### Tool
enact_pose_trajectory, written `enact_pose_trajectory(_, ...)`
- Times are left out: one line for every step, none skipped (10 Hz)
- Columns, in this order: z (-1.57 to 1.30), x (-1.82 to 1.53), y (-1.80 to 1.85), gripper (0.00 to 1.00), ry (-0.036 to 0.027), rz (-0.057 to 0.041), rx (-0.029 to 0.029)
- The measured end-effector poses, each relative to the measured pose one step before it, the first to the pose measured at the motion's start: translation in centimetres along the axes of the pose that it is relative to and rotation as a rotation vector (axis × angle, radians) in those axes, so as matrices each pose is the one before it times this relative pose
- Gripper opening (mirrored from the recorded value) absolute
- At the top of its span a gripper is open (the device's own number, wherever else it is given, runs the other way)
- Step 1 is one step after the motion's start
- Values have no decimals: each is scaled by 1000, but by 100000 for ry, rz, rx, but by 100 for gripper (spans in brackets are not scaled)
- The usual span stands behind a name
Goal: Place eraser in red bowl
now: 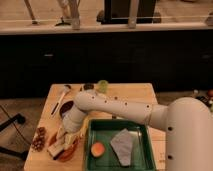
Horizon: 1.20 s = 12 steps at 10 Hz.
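Observation:
The red bowl (70, 151) sits at the front left of the wooden table; only part of its orange-red rim shows. My gripper (61, 144) hangs at the end of the white arm (115, 107), right over the bowl, covering most of it. A pale shape at the gripper's tip lies over the bowl's left edge. I cannot tell whether it is the eraser or part of the gripper, so I cannot pick out the eraser.
A green tray (142, 160) right of the bowl holds an orange fruit (97, 148) and a grey cloth (122, 145). A darker bowl (65, 107), a spoon (60, 98) and a green cup (102, 85) stand behind. A dark cluster (39, 139) lies at the left edge.

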Motion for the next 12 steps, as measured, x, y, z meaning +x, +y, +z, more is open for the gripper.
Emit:
enact_pose_trajectory(5, 43, -173, 0, -114, 10, 547)
enact_pose_trajectory(-13, 57, -149, 0, -142, 116, 564)
enact_pose_trajectory(-41, 185, -126, 0, -160, 247, 593)
enact_pose_trajectory(15, 80, -102, 0, -399, 2, 330)
enact_pose_trajectory(54, 118, -110, 0, -743, -47, 301)
enact_pose_trajectory(57, 83, -130, 0, -644, -106, 252)
enact_pose_trajectory(64, -14, -213, 0, -646, -348, 417)
enact_pose_trajectory(51, 83, -96, 0, -875, -66, 589)
enact_pose_trajectory(-171, 21, -167, 6, -2541, -176, 2306)
enact_pose_trajectory(-288, 118, -26, 15, -3337, -400, 2733)
enact_pose_trajectory(-190, 92, -41, 24, -2258, -314, 1661)
enact_pose_trajectory(37, -188, -161, 34, -1745, -772, 741)
